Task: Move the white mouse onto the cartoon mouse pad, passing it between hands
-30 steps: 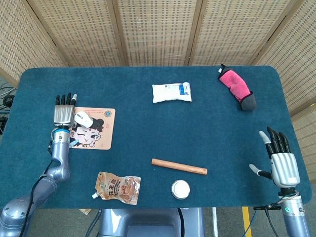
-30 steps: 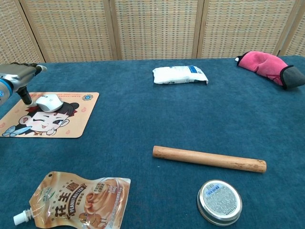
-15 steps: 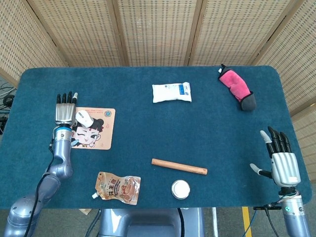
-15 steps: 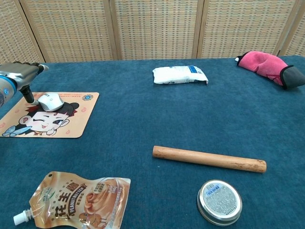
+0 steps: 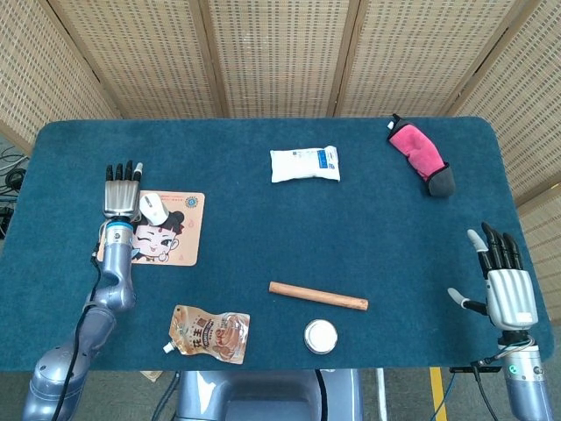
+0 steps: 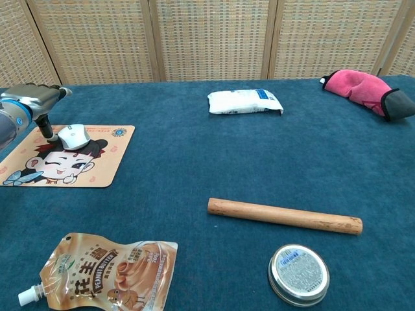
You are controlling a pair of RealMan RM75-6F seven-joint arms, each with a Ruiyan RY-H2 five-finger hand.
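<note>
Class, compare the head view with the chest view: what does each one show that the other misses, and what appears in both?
Only the head view shows the right hand, open at the table's near right corner, and the table's full outline. Only the chest view makes the print on the peanut butter pouch readable. Both show the left hand beside the white mouse on the cartoon mouse pad, plus the wooden rod, round tin, white packet and pink mitt.

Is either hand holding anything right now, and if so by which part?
Nothing is clearly held. The white mouse lies on the cartoon mouse pad; the left hand is beside it, contact unclear. The right hand is open and empty.
</note>
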